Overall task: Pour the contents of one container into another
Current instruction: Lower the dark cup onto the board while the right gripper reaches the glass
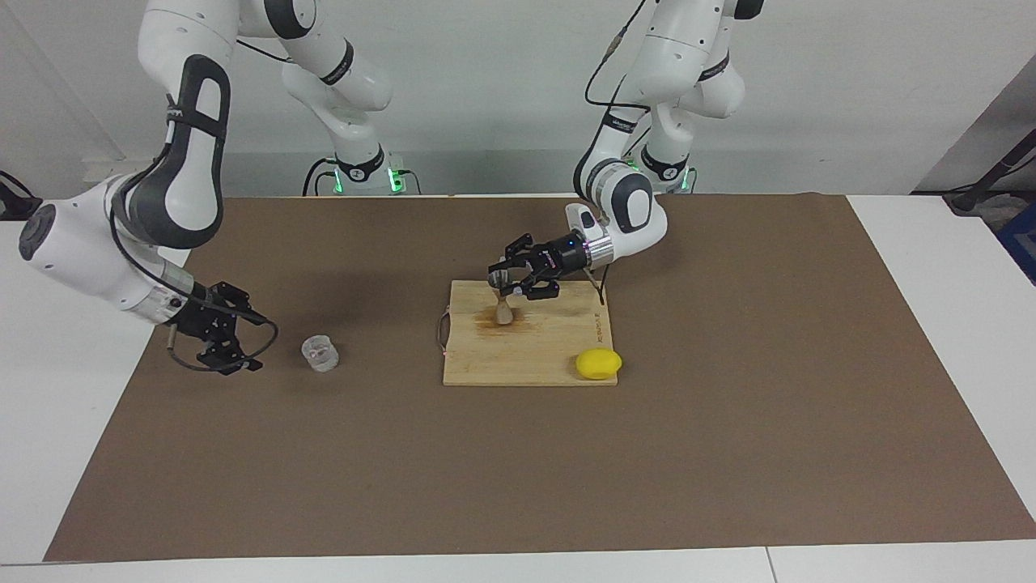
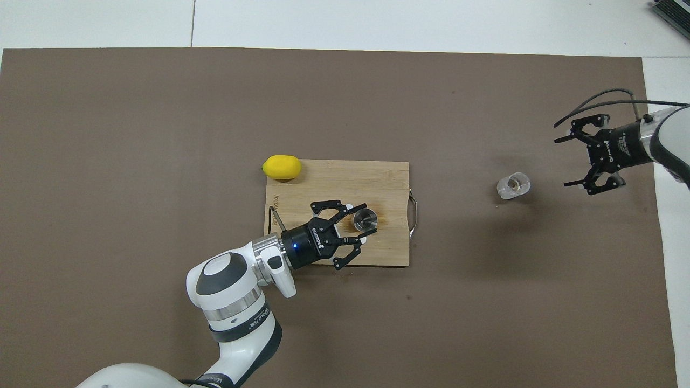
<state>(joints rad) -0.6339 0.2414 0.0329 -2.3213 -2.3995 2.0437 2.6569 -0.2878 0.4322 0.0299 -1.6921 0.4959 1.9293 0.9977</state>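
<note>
Grey metal jigger (image 1: 503,301) stands clamped in the left end effector (image 1: 506,282) on the cutting board (image 1: 534,356); the right end effector (image 1: 235,344), fingers apart, hangs just beside the clear cup (image 1: 320,353).

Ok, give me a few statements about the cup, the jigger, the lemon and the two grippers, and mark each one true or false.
1. The left gripper is shut on the jigger, which stands on the cutting board. True.
2. The clear cup sits on the cutting board. False: it stands on the brown mat, toward the right arm's end.
3. The right gripper is open, beside the cup, holding nothing. True.
4. The lemon is held in the right gripper's fingers. False: it lies at a corner of the board.
</note>
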